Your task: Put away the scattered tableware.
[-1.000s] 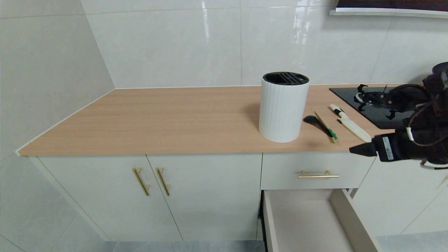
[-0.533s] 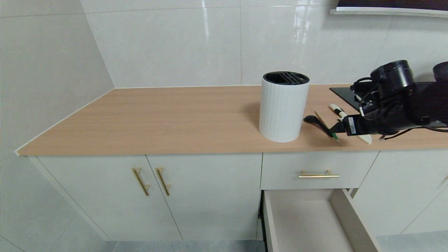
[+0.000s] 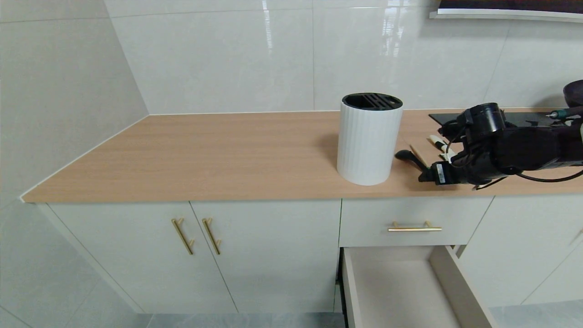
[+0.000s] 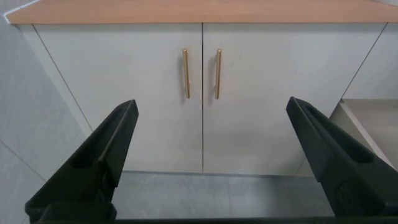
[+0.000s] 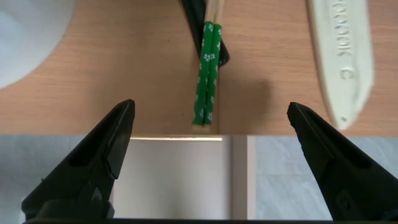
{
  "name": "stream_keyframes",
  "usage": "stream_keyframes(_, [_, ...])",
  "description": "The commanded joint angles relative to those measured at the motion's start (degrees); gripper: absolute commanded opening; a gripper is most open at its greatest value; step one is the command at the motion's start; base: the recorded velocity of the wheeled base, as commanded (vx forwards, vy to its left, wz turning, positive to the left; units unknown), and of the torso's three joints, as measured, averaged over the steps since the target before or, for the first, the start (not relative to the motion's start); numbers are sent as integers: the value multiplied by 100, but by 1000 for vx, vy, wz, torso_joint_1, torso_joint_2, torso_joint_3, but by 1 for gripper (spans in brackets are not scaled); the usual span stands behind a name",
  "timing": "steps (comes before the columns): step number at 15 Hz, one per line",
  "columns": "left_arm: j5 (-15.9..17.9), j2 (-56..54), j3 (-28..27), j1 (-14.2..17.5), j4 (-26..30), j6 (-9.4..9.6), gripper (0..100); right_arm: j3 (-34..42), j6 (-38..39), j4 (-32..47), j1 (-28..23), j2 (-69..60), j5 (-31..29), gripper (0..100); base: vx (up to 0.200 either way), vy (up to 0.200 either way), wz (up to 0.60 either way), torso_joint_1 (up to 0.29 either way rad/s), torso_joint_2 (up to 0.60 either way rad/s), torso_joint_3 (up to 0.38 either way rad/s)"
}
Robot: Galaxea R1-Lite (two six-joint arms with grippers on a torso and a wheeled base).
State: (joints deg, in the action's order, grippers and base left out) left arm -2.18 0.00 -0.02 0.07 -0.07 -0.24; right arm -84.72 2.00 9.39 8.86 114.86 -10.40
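Between the widely parted, empty fingers of the right claw (image 5: 209, 106) lie the green ends of the chopsticks (image 5: 209, 62), flat on the wooden counter (image 3: 227, 155) near its front edge and crossing a black spoon (image 3: 406, 156). Outside one finger rests the white knife (image 5: 346, 56), and beyond the other stands the white ribbed holder (image 3: 369, 139). Below this claw an open drawer (image 3: 451, 282) juts out. The left claw (image 4: 211, 102), likewise spread wide and holding nothing, faces cabinet doors (image 4: 155, 99) with gold handles.
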Motion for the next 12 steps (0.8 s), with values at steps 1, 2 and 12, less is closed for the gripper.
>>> stream_keyframes(1, [-2, 9, 2, 1, -1, -2, 100, 0, 11, -51, 1, 124, 3, 100, 0, 0, 0, 0, 0, 0])
stream_keyframes(2, [-2, 0, 2, 1, -1, -2, 100, 0, 11, -139, 1, 142, 3, 100, 0, 0, 0, 0, 0, 0])
stream_keyframes(12, [-2, 9, 2, 1, -1, -2, 100, -88, 178, -156, -7, 291, 12, 0, 0, 0, 0, 0, 0, 0])
